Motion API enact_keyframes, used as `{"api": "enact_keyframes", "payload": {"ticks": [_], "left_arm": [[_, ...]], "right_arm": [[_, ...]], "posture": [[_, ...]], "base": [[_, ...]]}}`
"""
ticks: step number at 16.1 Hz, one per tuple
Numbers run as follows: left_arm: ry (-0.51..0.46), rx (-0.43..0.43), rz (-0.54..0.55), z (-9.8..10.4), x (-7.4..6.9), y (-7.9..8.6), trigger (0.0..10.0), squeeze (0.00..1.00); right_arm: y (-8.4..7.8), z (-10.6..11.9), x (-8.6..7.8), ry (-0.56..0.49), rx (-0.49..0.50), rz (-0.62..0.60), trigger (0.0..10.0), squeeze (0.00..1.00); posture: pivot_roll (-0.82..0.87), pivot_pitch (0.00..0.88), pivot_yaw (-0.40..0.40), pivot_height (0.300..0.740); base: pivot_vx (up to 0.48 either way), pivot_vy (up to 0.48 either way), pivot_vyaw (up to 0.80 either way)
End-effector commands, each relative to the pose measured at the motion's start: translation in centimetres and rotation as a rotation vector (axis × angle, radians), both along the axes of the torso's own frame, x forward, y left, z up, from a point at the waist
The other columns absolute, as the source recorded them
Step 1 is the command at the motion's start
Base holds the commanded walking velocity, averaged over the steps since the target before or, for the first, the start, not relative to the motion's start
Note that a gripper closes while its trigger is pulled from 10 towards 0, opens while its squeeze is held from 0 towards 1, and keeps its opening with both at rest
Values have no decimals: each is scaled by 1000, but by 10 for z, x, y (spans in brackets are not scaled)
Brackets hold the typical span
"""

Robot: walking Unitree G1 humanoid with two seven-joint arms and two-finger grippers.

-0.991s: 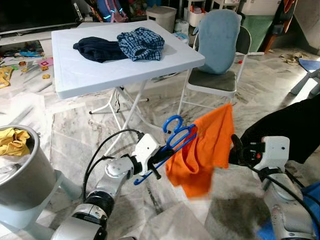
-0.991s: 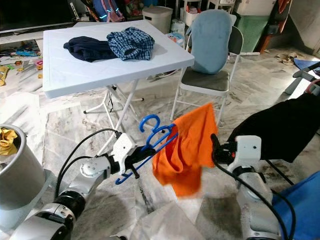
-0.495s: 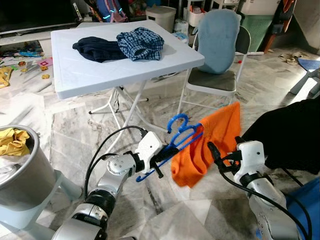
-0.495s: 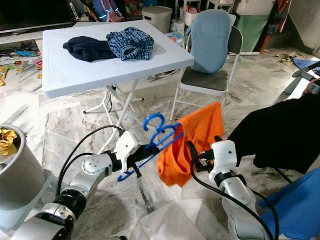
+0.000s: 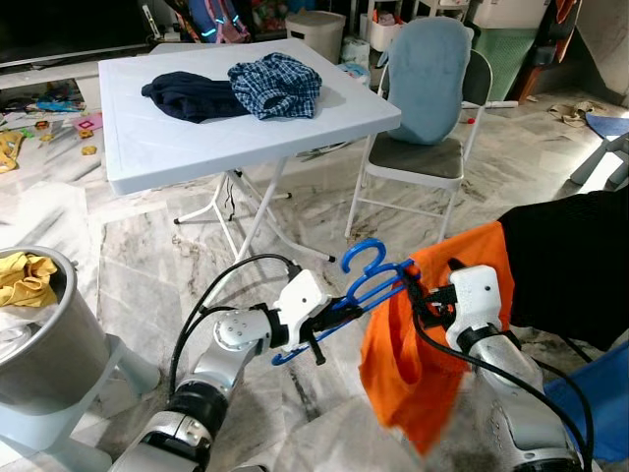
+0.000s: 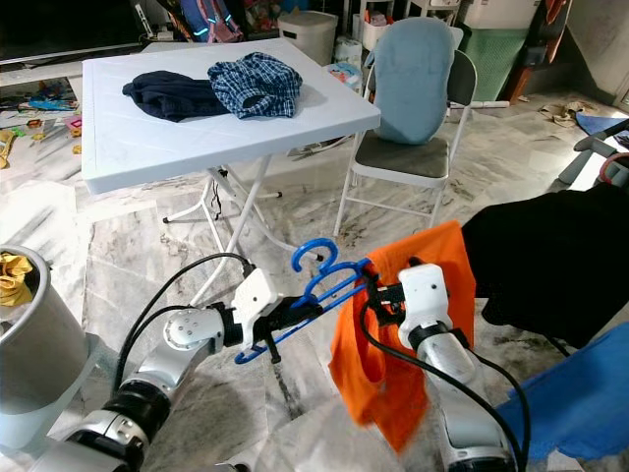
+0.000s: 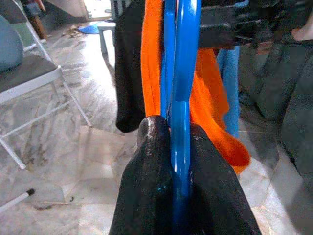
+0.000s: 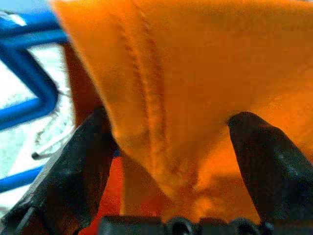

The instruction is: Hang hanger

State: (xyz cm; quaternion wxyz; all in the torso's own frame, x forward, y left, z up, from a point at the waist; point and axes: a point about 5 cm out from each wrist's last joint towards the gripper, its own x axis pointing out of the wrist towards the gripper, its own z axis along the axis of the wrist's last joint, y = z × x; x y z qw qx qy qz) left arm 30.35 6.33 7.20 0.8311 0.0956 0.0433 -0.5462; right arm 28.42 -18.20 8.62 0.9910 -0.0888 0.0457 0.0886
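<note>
Midair, left gripper [image 5: 313, 332] clamps blue hanger [image 5: 366, 278], orange garment [image 5: 413, 369] draped

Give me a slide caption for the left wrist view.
Left gripper shut on blue plastic hanger, orange cloth draped beside it.

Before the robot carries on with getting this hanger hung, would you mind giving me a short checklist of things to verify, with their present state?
1. Left gripper firmly on the blue hanger: ok, both fingers are pressed against the bar.
2. Right gripper has the orange garment: cannot tell, its fingers are spread with cloth bunched between them.
3. Garment threaded onto the hanger: cannot tell, cloth lies against the bars and most of it droops below.
4. Hanger hook free: ok, it sticks up uncovered.
5. Rail or rod to hang on: cannot tell, a black cloth hangs beside the garment, its support unseen.
</note>
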Motion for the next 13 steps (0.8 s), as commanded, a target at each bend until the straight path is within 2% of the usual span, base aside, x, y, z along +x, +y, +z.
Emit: {"api": "enact_keyframes", "payload": {"ticks": [1,8,13], "left_arm": [[-41,-19,-18,10,2,-4,0,0],[-39,16,-10,6,2,-1,0,0],[-40,30,-6,5,1,1,0,0]], "right_arm": [[-8,1,2,-2,-19,-37,0,0],[-31,3,-3,-12,-18,-53,0,0],[-34,2,-6,-9,-9,-53,0,0]], "posture": [[48,0,-35,740],[33,0,-34,740],[32,0,-38,740]], "base": [[0,0,0],[0,0,0],[0,0,0]]}}
